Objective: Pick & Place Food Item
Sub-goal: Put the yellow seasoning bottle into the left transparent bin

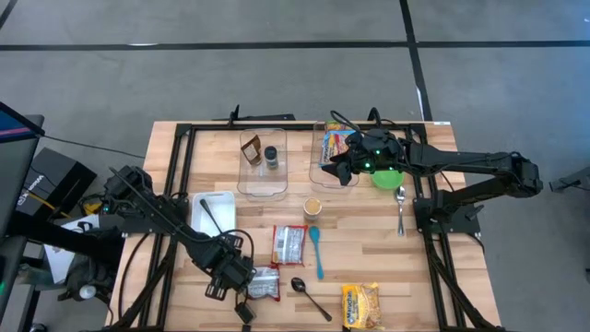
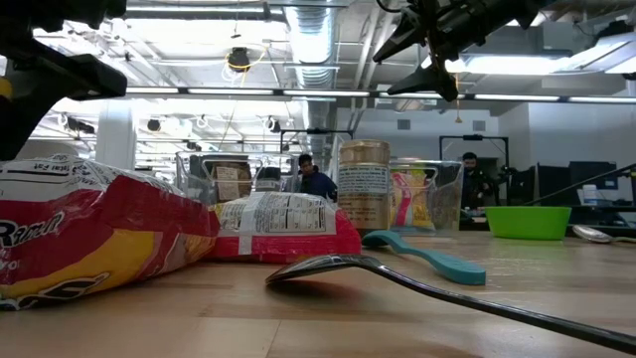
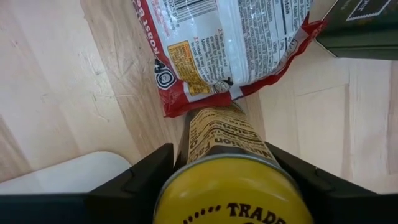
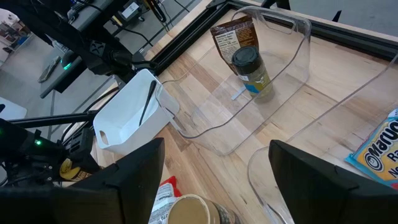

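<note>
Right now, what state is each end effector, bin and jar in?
Left end effector: shut on the yellow-lidded jar.
Right end effector: open, empty, over the right clear bin.
Left clear bin: holds a brown pouch and a dark-lidded jar, which is upright and capped.
Right clear bin: holds a noodle packet.
Tan-lidded can: upright, lid on.
Green bowl: upright.

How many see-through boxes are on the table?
2. One box sits at the far middle of the table, with a jar and a brown pouch inside. The other box is just right of it, holding a noodle pack. None looks hidden.
</note>
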Tool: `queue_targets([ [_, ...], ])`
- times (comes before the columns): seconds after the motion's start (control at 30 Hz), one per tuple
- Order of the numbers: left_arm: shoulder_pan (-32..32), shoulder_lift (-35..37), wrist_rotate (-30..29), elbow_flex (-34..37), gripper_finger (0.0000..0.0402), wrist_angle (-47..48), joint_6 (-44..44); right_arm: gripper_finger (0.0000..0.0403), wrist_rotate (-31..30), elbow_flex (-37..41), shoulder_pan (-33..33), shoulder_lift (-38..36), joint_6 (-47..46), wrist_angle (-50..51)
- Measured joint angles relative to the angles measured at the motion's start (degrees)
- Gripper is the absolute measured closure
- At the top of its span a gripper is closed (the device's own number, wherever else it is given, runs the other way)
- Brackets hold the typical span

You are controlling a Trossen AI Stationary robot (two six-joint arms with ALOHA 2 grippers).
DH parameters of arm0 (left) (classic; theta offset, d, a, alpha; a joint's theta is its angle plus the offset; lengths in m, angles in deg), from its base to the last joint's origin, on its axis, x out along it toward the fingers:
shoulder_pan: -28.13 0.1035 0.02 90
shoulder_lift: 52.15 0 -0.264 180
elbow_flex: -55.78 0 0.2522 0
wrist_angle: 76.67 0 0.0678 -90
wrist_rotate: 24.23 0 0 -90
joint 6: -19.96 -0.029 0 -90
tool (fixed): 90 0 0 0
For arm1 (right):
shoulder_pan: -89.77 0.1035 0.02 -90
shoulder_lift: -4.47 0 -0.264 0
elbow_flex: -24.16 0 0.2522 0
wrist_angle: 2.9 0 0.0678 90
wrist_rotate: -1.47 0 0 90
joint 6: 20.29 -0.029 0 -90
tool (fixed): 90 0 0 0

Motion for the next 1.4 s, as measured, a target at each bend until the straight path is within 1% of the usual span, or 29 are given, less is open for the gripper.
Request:
queue_targets([
  [0.17, 0.0, 0.0, 0.0, 0.0, 0.0193, -0.7, 0.0, 0.0121, 0.0, 0.0, 0.0, 0.0, 0.0, 0.0],
  [0.33, 0.0, 0.0, 0.0, 0.0, 0.0174, -3.1, -0.2, 0.0121, 0.0, 0.0, 0.0, 0.0, 0.0, 0.0],
  [0.5, 0.0, 0.0, 0.0, 0.0, 0.0195, -4.5, -0.6, 0.0121, 0.0, 0.0, 0.0, 0.0, 0.0, 0.0],
  [0.7, 0.0, 0.0, 0.0, 0.0, 0.0195, -4.5, 0.2, 0.0121, 0.0, 0.0, 0.0, 0.0, 0.0, 0.0],
  [0.83, 0.0, 0.0, 0.0, 0.0, 0.0183, -4.5, 0.3, 0.0121, 0.0, 0.0, 0.0, 0.0, 0.0, 0.0],
  [0.97, 0.0, 0.0, 0.0, 0.0, 0.0194, -4.5, 0.4, 0.0121, 0.0, 0.0, 0.0, 0.0, 0.0, 0.0],
  [1.17, 0.0, 0.0, 0.0, 0.0, 0.0195, -4.5, 0.4, 0.0121, 0.0, 0.0, 0.0, 0.0, 0.0, 0.0],
  [1.3, 0.0, 0.0, 0.0, 0.0, 0.0187, -4.5, 0.4, 0.0121, 0.0, 0.0, 0.0, 0.0, 0.0, 0.0],
  [1.4, 0.0, 0.0, 0.0, 0.0, 0.0194, -4.5, 0.4, 0.0121, 0.0, 0.0, 0.0, 0.0, 0.0, 0.0],
])
